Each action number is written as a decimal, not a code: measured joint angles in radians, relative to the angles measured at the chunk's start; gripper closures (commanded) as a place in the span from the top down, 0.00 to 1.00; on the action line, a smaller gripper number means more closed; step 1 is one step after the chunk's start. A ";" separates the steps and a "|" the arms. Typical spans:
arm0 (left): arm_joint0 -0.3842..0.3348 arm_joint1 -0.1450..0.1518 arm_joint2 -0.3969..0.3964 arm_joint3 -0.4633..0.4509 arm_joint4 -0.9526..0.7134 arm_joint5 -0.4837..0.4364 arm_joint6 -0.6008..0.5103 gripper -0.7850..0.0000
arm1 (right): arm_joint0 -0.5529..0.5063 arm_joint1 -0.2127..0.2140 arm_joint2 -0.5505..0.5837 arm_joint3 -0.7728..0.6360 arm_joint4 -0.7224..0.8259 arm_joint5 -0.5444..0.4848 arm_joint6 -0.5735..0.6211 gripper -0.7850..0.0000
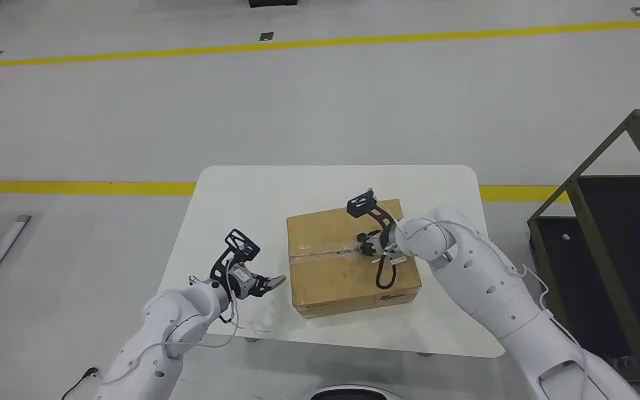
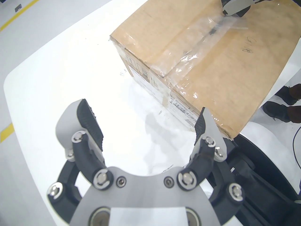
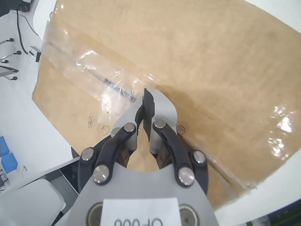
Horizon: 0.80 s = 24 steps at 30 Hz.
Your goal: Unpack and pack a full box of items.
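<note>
A closed cardboard box (image 1: pixel 320 240) sits right of centre on the white table (image 1: pixel 250 200). Wrinkled clear tape (image 3: pixel 94 71) runs along its top seam. My right gripper (image 3: pixel 145 97) rests on the box top at the seam, shut on a lifted bit of that tape. In the left wrist view the right gripper (image 2: pixel 227 12) pinches the tape (image 2: pixel 195 48) over the box (image 2: pixel 235 71). My left gripper (image 2: pixel 143 106) hovers open and empty over the table, just beside the box's labelled side. In the top view the left gripper (image 1: pixel 268 284) is at the box's near left corner.
The table's front edge runs close under both arms. A green metal rack (image 1: pixel 590 210) stands to the right of the table. Bare tabletop lies left of and behind the box. A person's dark shoes (image 2: pixel 284 104) are on the floor past the table's edge.
</note>
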State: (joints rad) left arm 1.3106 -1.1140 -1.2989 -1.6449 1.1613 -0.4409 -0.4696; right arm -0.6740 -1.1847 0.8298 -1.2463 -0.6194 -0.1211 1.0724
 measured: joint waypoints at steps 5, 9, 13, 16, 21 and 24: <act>0.003 0.001 -0.004 -0.005 -0.005 0.000 0.001 1.00 | -0.002 0.005 0.030 -0.017 0.010 -0.001 -0.006 0.38; 0.006 0.002 -0.002 -0.010 -0.008 0.002 0.000 1.00 | -0.016 0.017 0.062 -0.050 -0.003 0.000 0.010 0.41; 0.009 0.002 0.001 -0.014 -0.005 0.006 0.002 1.00 | -0.034 0.025 0.085 -0.074 -0.013 0.001 0.020 0.41; 0.011 0.003 0.001 -0.016 -0.006 0.008 0.004 1.00 | -0.047 0.032 0.105 -0.088 -0.021 0.007 0.030 0.42; 0.016 0.003 0.000 -0.023 -0.008 0.014 0.003 1.00 | -0.083 0.052 0.180 -0.123 -0.005 0.009 0.016 0.46; 0.019 0.004 -0.002 -0.029 -0.009 0.016 0.003 1.00 | -0.118 0.067 0.246 -0.160 0.037 -0.023 -0.009 0.46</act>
State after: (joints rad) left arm 1.3294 -1.1098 -1.3010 -1.6736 1.1521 -0.4247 -0.4667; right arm -0.7922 -1.1180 1.0759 -1.4058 -0.5821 -0.1438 1.0637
